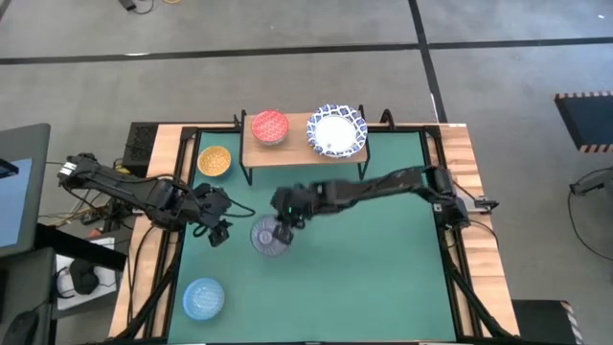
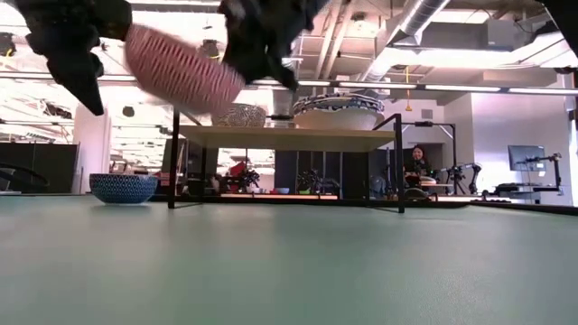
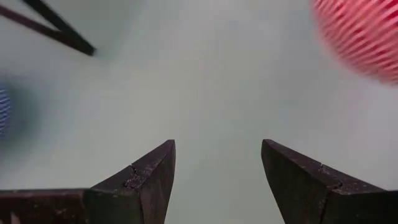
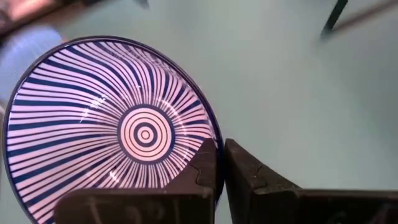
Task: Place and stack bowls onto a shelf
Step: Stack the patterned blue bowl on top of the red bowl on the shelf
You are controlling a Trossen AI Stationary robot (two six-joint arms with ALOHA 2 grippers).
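shelf (image 1: 302, 146) holds red and white bowls | right gripper (image 1: 279, 233) pinches the striped bowl (image 4: 106, 134) rim, airborne | left gripper (image 3: 217, 180) spread, empty | yellow, blue still on table

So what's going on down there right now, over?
Right end effector shut on grey-patterned bowl, lifted off table. Left end effector open, empty, beside it. Shelf holds red bowl and white stack. Nothing in the way.

green table top (image 1: 364, 268), seated person (image 2: 417, 162) in room behind
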